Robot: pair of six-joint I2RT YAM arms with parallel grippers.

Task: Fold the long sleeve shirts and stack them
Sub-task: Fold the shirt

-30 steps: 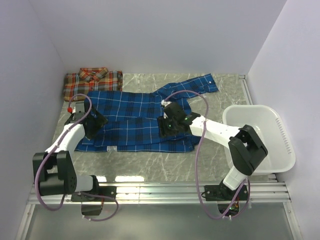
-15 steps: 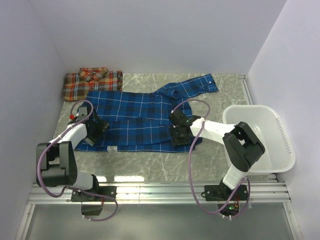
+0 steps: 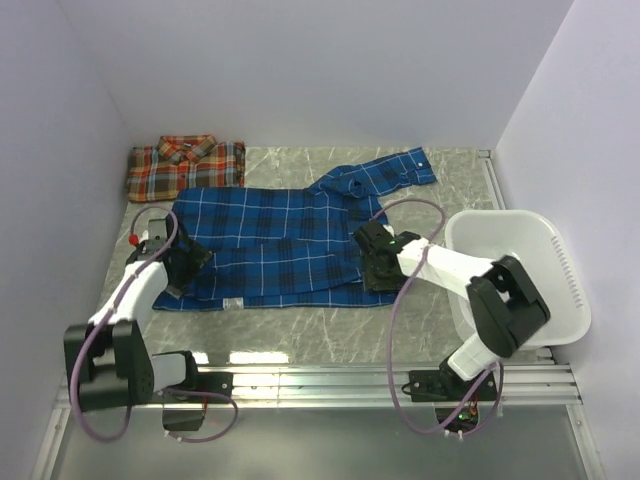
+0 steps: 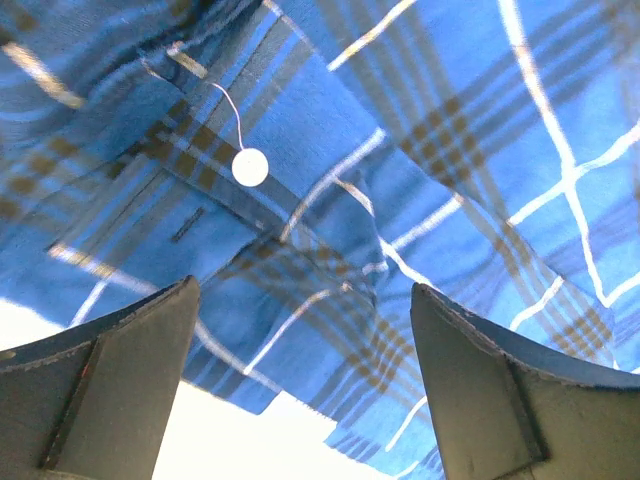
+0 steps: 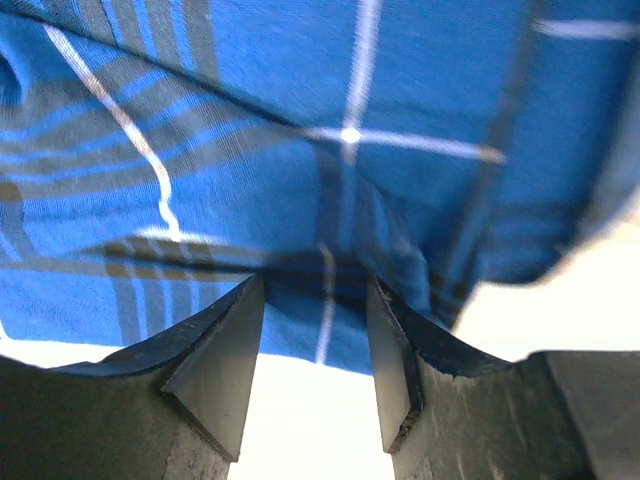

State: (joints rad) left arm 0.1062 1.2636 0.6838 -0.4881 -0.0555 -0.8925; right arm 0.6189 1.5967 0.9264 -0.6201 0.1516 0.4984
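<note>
**Operator:** Where is the work item?

**Technician:** The blue shirt (image 3: 280, 245) lies spread flat on the desk (image 3: 300, 330), just beside the white basket (image 3: 500, 217). Its long axis runs straight away from the basket. The red-orange shirt (image 3: 185, 165) lies folded, well apart from the basket, behind the blue shirt's farthest end.

**Operator:** What is the finger state?

**Technician:** The left fingers (image 4: 110, 390) stand wide apart and hold nothing; the hem lies just ahead of them. The right fingers (image 5: 215, 370) stand partly apart with the hem at their tips. No grip is evident.

**Operator:** Which relation governs the next move?

**Technician:** Both pairs sit on one long edge. The right pair is at the end nearest the basket, the left pair at the end farthest from it. The likely next step is to pinch both ends and carry that edge across the short axis.
</note>
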